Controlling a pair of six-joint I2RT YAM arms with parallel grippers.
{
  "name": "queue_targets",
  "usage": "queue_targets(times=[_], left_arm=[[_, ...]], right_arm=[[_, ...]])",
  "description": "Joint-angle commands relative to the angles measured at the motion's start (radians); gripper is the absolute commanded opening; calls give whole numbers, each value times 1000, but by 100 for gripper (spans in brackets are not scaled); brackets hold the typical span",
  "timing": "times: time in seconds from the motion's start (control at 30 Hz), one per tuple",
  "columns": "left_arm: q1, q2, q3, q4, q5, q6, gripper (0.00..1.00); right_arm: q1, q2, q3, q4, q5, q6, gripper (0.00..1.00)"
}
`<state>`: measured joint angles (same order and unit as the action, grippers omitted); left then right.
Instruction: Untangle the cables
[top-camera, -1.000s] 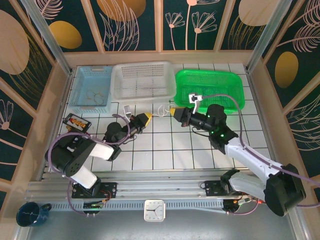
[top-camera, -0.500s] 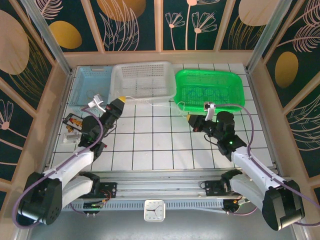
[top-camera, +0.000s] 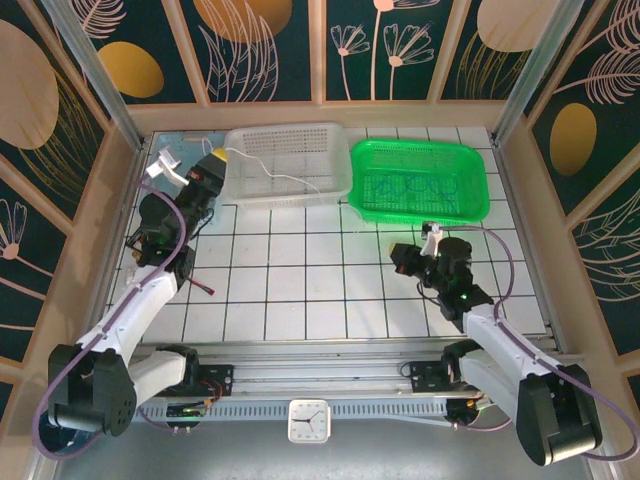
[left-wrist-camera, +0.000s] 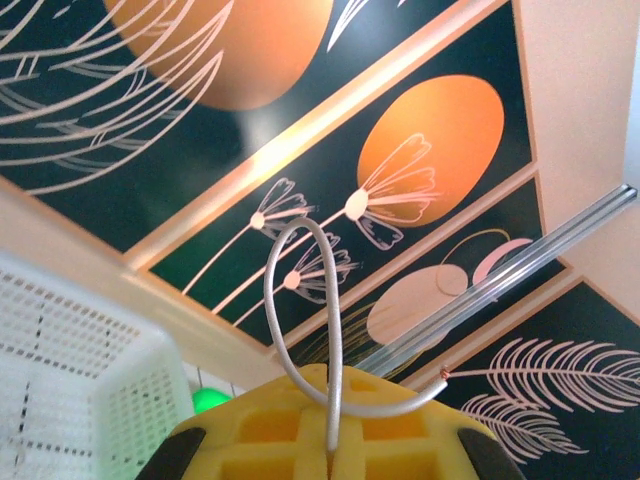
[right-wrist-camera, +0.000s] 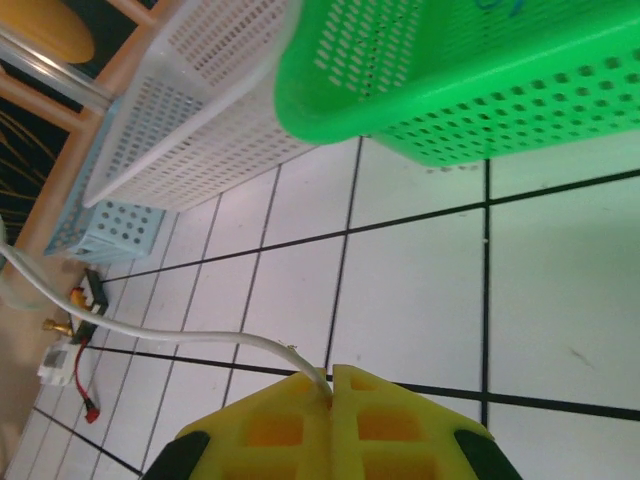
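One thin pale cable (top-camera: 275, 176) is stretched from my left gripper (top-camera: 218, 157) at the back left, over the white basket's front, toward my right gripper (top-camera: 398, 258) low at mid right. In the left wrist view the cable (left-wrist-camera: 267, 310) makes a loop above the shut yellow jaws of the left gripper (left-wrist-camera: 332, 375), and its bare copper end sticks out to the right. From the right wrist I see the cable (right-wrist-camera: 216, 337) run off to the left from the right gripper (right-wrist-camera: 332, 372), pinched at the jaw tips just above the tiled floor.
A white basket (top-camera: 290, 160) and a green basket (top-camera: 420, 180) stand along the back wall. A blue basket (right-wrist-camera: 110, 225) sits at the back left under the left arm. A small black tray (right-wrist-camera: 85, 300) and a red wire (top-camera: 205, 290) lie at the left.
The left arm swung from the centre to the back left corner and rose, drawing the cable out. The right gripper backed away to the right and toward the near edge.
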<state>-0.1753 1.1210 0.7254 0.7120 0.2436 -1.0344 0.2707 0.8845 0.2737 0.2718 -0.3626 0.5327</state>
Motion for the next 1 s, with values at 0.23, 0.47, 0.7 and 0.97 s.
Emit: queue_targets(times=[0.23,0.47,0.7,0.97], left_arm=[[40,104,222,-66,20,87,0],[123,164,381,-133,27,104,0],[145,214,443,-129,62,84,0],[145,262,467,-66,144,60,0]], right_arm=[[-38,-46,-48,-17,36,34,0],[-123,-100,-99,-46,36,61,0],[-172,-114,-111,-19,-33,84,0],[-126,-99,-26,31,-168,64,0]])
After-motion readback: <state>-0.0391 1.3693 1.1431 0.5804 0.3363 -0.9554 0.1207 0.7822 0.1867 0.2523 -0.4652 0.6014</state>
